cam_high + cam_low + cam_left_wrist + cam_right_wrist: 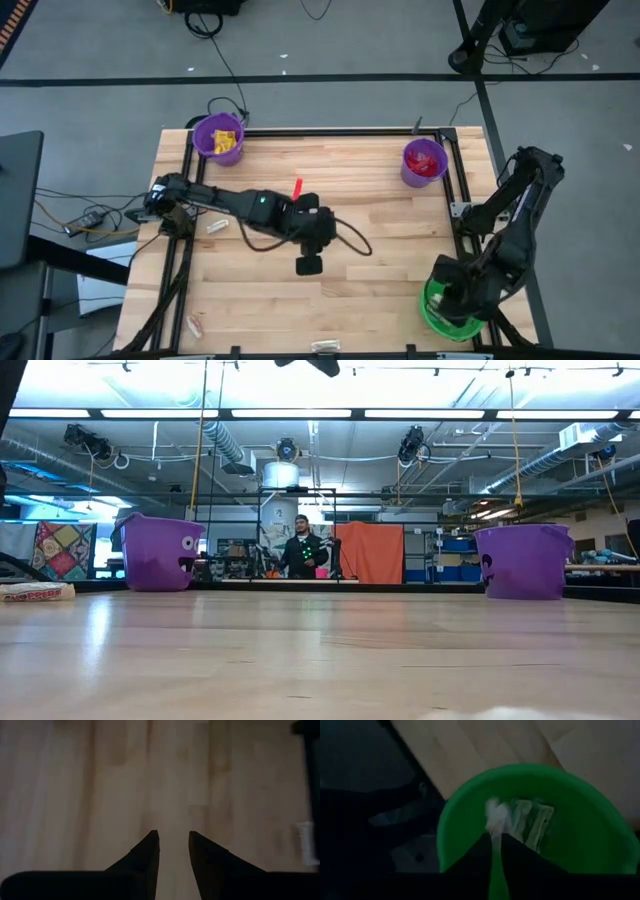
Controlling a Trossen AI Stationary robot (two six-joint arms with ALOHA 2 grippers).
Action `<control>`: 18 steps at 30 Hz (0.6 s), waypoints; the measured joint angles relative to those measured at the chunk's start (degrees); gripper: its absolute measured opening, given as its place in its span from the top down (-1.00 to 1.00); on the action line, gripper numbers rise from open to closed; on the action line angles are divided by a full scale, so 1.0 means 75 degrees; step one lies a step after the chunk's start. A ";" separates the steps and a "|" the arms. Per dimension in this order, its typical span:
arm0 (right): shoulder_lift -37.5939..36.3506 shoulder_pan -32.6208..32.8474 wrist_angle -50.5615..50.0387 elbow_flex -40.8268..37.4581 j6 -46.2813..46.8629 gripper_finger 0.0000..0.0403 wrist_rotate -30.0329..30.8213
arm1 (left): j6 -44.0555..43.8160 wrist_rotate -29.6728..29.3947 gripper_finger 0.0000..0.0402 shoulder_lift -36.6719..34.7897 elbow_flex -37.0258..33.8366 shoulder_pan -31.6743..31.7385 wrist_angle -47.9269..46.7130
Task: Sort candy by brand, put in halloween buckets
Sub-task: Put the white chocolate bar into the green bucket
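Observation:
My right gripper point(495, 837) hangs over the green bucket point(440, 312) at the near right, its fingers a narrow slit apart, with a pale wrapped candy point(492, 815) at their tips. More pale wrapped candy point(532, 822) lies on the bucket's floor. My left gripper point(308, 265) stands open above bare wood point(172, 795) mid-table, nothing between its fingers. The red piece just beyond it is part of the gripper. The far-left purple bucket point(218, 138) holds yellow candy, the far-right one point(424, 160) red candy. My right gripper points down into the green bucket, and the pale candy point(492, 815) shows right at its fingertips, above the bucket's floor. Whether the fingers still touch it, I cannot tell.
Loose pale candies lie at the left point(217, 226), near the front-left corner point(193, 325) and at the front edge point(325, 347). A black frame point(462, 215) runs along the table's sides. In the low view a person point(303, 550) stands far behind the table.

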 joint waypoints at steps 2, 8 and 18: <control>0.0242 -0.0004 0.0000 0.0000 0.0117 0.65 0.0018 | 0.0060 -0.0310 0.45 0.0000 0.0000 -0.0113 -0.0007; 0.0927 -0.0013 -0.0136 0.0000 0.0479 0.36 -0.0235 | -0.0302 -0.0109 0.45 0.0000 0.0000 -0.0100 0.0077; 0.0890 -0.0026 -0.0208 0.0364 0.1195 0.21 -0.0917 | -0.0507 -0.1464 0.45 0.0000 -0.0214 -0.0092 -0.1646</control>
